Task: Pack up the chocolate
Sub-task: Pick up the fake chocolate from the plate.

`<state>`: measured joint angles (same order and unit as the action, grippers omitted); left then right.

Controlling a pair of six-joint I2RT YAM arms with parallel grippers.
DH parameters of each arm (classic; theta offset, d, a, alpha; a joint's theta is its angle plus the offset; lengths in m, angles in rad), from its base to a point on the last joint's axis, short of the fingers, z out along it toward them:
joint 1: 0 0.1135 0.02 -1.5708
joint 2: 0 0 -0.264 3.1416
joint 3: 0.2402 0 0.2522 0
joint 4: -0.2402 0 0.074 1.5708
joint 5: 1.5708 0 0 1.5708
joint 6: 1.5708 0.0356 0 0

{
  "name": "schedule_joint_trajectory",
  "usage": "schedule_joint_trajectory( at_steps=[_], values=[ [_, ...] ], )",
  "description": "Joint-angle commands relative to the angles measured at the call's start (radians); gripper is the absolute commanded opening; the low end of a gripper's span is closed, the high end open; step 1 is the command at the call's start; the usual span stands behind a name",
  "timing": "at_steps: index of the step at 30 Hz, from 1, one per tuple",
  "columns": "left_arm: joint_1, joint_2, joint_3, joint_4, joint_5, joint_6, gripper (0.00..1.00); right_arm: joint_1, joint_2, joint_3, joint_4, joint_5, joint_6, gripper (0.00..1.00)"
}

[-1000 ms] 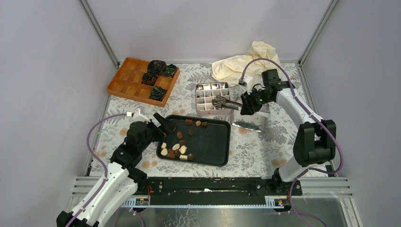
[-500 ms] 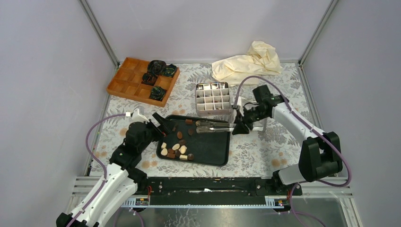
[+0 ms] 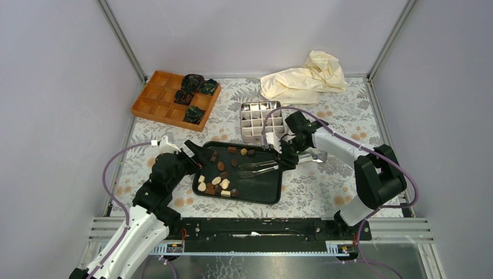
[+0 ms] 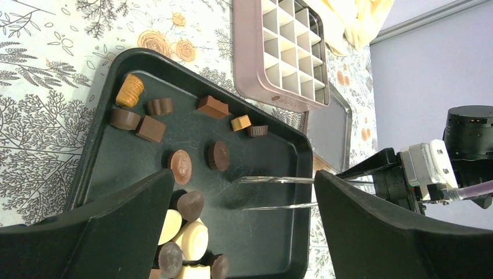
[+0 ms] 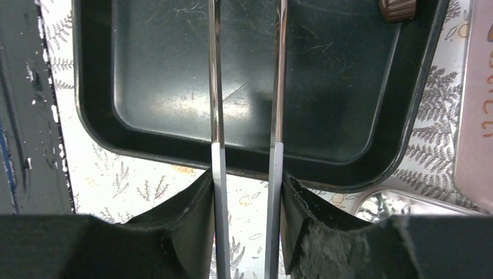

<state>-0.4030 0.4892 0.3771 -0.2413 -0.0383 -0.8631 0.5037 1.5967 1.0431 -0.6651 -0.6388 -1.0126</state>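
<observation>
The chocolate (image 3: 218,180) lies as small dark brown, light brown and cream-white pieces on the left half of a black tray (image 3: 261,183). My right gripper (image 3: 286,160) is shut on metal tongs (image 3: 258,168). The tongs' two arms (image 5: 216,116) reach out over the tray's bare right half, spread apart with nothing between them. My left gripper (image 3: 197,152) hangs open over the tray's left rim, above the chocolate pieces (image 4: 180,165). From the left wrist the tongs' tips (image 4: 279,180) show just right of a round brown piece. A steel grid box (image 3: 261,121) stands behind the tray.
The box's flat lid (image 3: 317,156) lies right of the tray, under my right arm. An orange wooden divider tray (image 3: 165,99) with crumpled black-green paper cups (image 3: 195,87) sits at the back left. A cream cloth (image 3: 305,78) is bunched at the back right.
My right arm has swung from above the grid box down and left, carrying the tongs out over the tray. The left arm has barely moved.
</observation>
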Motion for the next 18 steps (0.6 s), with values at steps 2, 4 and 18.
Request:
schedule_joint_trajectory(
  at_steps=[2, 4, 18],
  values=[
    [0.004, -0.009, -0.015, 0.014, -0.030, -0.010, 0.99, 0.041, 0.022, 0.081, 0.057, 0.067, 0.077, 0.46],
    [0.005, 0.000, -0.017, 0.022, -0.029, -0.011, 0.99, 0.049, 0.025, 0.088, 0.075, 0.081, 0.101, 0.46],
    [0.004, 0.071, 0.006, 0.073, -0.019, 0.001, 0.99, 0.123, 0.078, 0.143, 0.117, 0.146, 0.221, 0.47]
  ],
)
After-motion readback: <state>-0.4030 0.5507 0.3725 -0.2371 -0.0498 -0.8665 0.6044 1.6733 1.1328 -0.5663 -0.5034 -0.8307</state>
